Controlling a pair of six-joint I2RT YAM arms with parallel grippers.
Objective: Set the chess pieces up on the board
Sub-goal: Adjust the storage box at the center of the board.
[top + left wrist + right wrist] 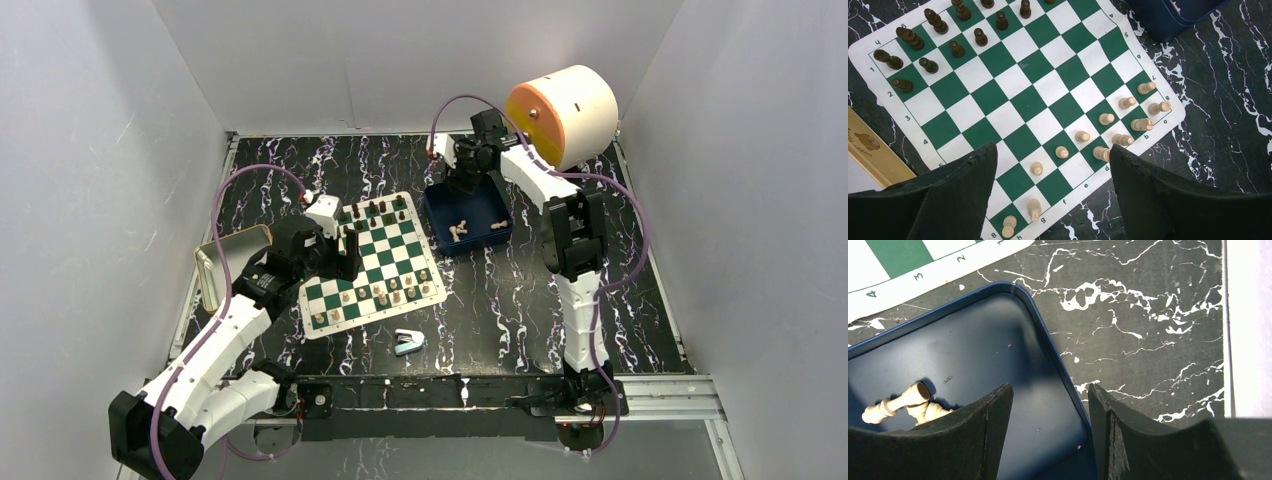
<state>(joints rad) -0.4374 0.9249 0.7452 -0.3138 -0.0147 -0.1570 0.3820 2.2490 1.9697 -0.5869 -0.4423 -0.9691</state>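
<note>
Top external view: the thin green-and-white checkered board mat lies skewed, left of centre on the black white-veined marble tabletop. Dark brown chess pieces stand along its far edge and light tan wooden chess pieces along its near edge. The rows of squares between them are bare. The left gripper hovers over the board's left side with its fingers spread and nothing in them. A shallow gold-rimmed metal tin sits just beyond the board's left edge.

A strip of tabletop separates the board's far right corner from the dark blue rectangular tray, where loose tan pieces lie on their sides. The right gripper hangs over the tray's far end. A small light-blue stapler-like object rests near the board's near edge. A white cylinder with an orange face stands at the far right corner.

In the left wrist view, the left gripper frames the tan pieces, whose row nearest the border shows gaps.

In the right wrist view, the right gripper is released and empty. It straddles the tray's rim, with one finger over the tray floor and the other over the tabletop. I cannot tell whether either finger touches the rim.
</note>
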